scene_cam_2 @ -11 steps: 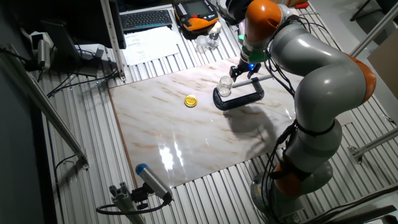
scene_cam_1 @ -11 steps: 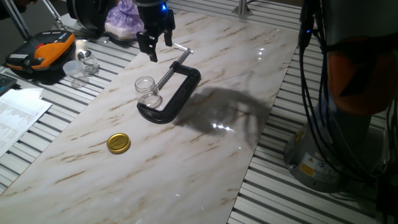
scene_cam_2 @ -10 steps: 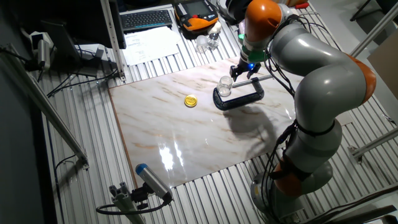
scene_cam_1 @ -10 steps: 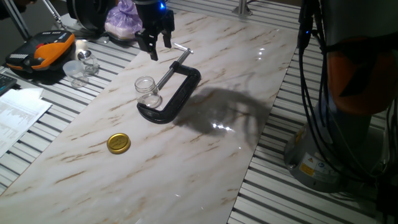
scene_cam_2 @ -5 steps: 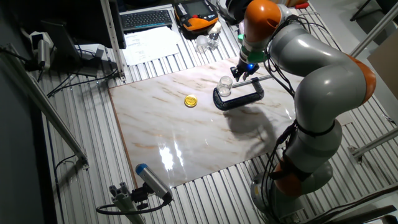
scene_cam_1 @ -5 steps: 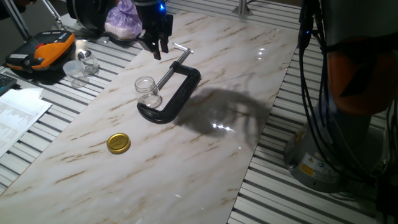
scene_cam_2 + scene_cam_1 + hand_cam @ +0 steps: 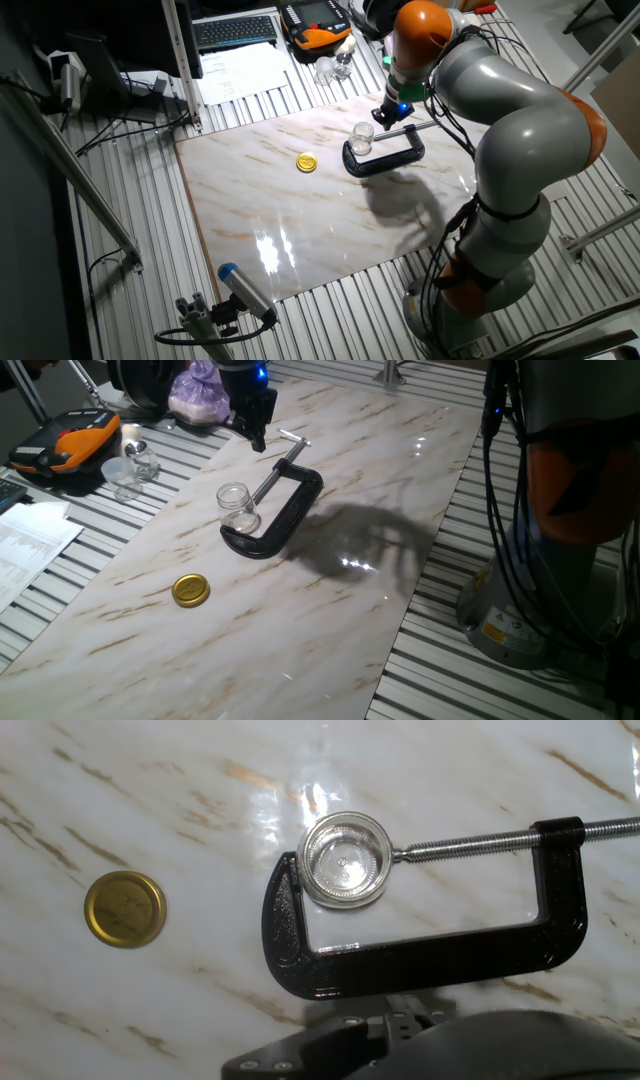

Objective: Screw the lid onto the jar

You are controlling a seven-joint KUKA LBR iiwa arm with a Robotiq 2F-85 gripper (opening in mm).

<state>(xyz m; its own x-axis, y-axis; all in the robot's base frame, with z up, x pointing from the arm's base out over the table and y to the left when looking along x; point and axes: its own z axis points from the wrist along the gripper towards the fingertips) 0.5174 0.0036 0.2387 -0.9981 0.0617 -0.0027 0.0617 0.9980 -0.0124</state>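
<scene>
The jar (image 7: 234, 506) (image 7: 362, 137) stands upright with its mouth open, pinched between the pad and screw of a black C-clamp (image 7: 290, 510) (image 7: 420, 955). From above, the hand view looks straight into the jar (image 7: 345, 858). The gold lid (image 7: 190, 590) (image 7: 307, 161) (image 7: 124, 908) lies flat on the marble top, apart from the jar and to its left in the hand view. My gripper (image 7: 257, 442) (image 7: 385, 118) hangs above the clamp's screw end, beyond the jar, holding nothing. Its fingers are closed together and show at the bottom edge of the hand view.
An orange-black case (image 7: 65, 445) and clear plastic containers (image 7: 125, 470) sit on the slatted bench to the left of the marble board. A purple bag (image 7: 200, 395) lies behind the gripper. Papers (image 7: 25, 545) lie at the left edge. The robot's base (image 7: 520, 620) stands to the right.
The gripper has closed, so the two fingers that showed apart now meet. It has stayed at about the same height. Jar, clamp and lid have not moved.
</scene>
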